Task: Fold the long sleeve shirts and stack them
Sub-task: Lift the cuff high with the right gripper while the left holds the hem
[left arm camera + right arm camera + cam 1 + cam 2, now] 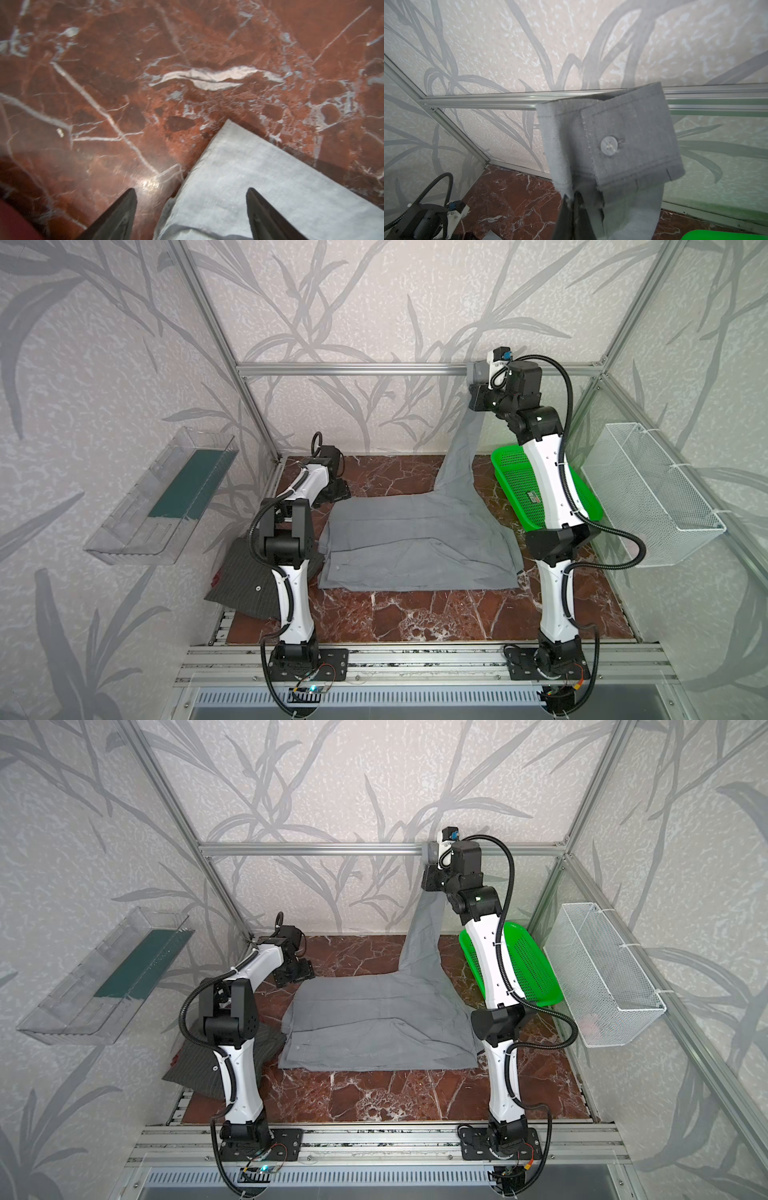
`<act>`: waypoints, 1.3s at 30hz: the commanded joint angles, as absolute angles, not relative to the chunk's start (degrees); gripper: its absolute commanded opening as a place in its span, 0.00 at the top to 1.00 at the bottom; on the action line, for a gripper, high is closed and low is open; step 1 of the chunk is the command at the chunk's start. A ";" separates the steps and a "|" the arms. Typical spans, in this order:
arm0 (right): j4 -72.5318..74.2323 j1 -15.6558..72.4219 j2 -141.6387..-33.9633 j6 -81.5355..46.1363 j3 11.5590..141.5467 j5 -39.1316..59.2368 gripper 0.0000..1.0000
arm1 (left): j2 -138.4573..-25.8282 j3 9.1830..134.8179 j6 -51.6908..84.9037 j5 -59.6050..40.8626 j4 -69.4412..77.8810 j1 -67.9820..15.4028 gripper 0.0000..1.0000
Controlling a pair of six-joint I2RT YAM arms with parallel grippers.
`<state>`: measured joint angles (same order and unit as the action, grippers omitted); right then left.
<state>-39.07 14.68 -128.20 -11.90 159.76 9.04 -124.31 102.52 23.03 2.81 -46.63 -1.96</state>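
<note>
Pinching grey shirt's (415,543) cuff (629,141), right pincer (572,197) hangs high (left pincer (191,189) gapes empty); basket label (533,498) unreadable.

Our left arm (291,601) is folded at the elbow, its forearm reaching back and down. That puts our left gripper (337,490) low, with its jaws spread wide. In the wrist view one finger (268,218) hangs over a corner of the grey shirt (415,543). Our right arm (545,485) stretches tall toward the back. Our right gripper (477,400) is raised high, jaws pinched tight on the shirt's sleeve (633,145).
</note>
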 commanded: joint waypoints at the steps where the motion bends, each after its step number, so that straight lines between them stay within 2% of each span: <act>1: -37.95 14.94 -124.89 -11.15 158.41 10.79 1.00 | -126.17 104.76 20.49 -1.39 -48.78 -1.98 0.17; 16: -38.78 15.47 -123.66 -12.13 157.18 12.13 1.00 | -132.00 106.91 20.03 -2.37 -49.22 -2.55 0.46; 25: -38.13 15.64 -122.08 -12.30 154.45 11.96 1.00 | -133.45 109.04 19.55 -1.83 -49.41 -2.48 0.57; 31: -37.95 15.72 -120.98 -12.19 153.05 11.52 1.00 | -134.06 110.02 19.25 -1.79 -50.11 -2.55 0.74; 37: -37.88 15.73 -120.02 -12.36 152.45 10.33 1.00 | -132.66 111.11 18.98 -1.58 -50.24 -2.49 0.98; 39: -38.18 15.73 -119.54 -12.14 152.27 9.51 1.00 | -131.55 111.20 19.29 -1.67 -50.08 -2.47 1.00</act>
